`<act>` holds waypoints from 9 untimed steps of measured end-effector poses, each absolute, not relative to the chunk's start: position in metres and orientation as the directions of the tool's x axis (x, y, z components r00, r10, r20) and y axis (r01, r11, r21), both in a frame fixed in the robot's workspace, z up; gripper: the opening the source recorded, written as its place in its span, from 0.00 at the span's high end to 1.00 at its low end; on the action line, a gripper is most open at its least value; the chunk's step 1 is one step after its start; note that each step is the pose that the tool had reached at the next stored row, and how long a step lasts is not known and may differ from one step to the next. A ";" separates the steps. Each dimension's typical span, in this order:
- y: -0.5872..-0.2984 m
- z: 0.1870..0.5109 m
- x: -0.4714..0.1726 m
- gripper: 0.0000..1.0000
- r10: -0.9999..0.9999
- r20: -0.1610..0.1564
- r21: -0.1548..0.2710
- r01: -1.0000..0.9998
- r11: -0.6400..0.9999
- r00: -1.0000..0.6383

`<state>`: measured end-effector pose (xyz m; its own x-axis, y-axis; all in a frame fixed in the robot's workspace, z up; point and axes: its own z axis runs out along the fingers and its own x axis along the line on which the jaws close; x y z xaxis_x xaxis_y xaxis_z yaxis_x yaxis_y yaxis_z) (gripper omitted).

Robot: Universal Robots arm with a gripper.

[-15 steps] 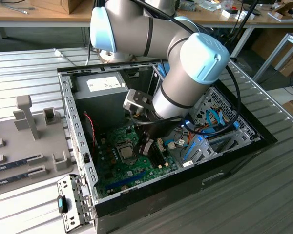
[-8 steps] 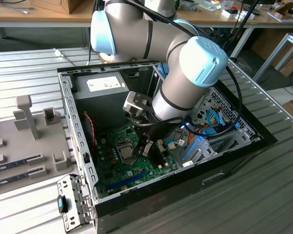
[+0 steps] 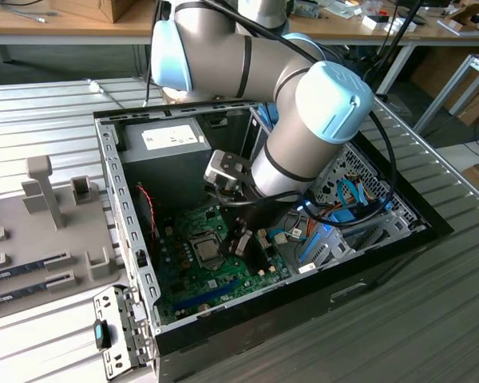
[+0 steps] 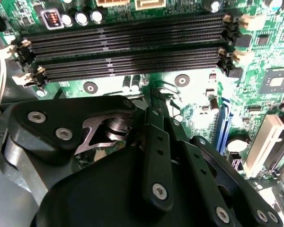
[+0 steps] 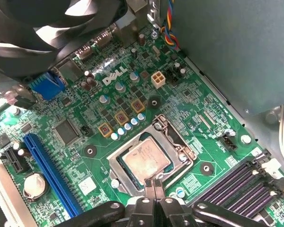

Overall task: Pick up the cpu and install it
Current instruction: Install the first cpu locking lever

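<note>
In the exterior view, you had the arm [image 3: 303, 136] bent down into the open computer case [image 3: 399, 239], with the claw [image 3: 241, 237] low over the green board [image 3: 193, 271], just beside the metal-framed socket [image 3: 207, 249]. In the second wrist view, you could see the claw's dark fingers [image 4: 157, 142] drawn up against each other above the board, with the empty memory slots [image 4: 128, 52] running beyond them. In the first wrist view, the chip [image 5: 144, 160] lay flat inside the socket [image 5: 151, 153], its silvery top facing up and the frame down flat around it, while the claw [image 5: 155, 185] hung pressed together with nothing between its tips, right at the chip's near edge. Your risk from here, I'd judge, was contact: if the tips touched or dragged that edge and the chip wasn't firmly clamped, they could shift it off square in the socket and bend the contacts underneath. The hinged frame lay close enough to catch too.
</note>
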<state>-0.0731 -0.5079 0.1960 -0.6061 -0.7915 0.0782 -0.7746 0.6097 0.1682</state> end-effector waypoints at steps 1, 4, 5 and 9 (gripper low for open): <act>-0.508 0.196 -0.072 0.89 -0.791 0.078 0.168 -0.774 0.610 -0.606; -0.508 0.196 -0.071 0.89 -0.792 0.077 0.169 -0.775 0.609 -0.606; -0.508 0.196 -0.071 0.89 -0.792 0.075 0.171 -0.775 0.609 -0.606; -0.509 0.196 -0.075 0.89 -0.794 0.048 0.191 -0.775 0.603 -0.606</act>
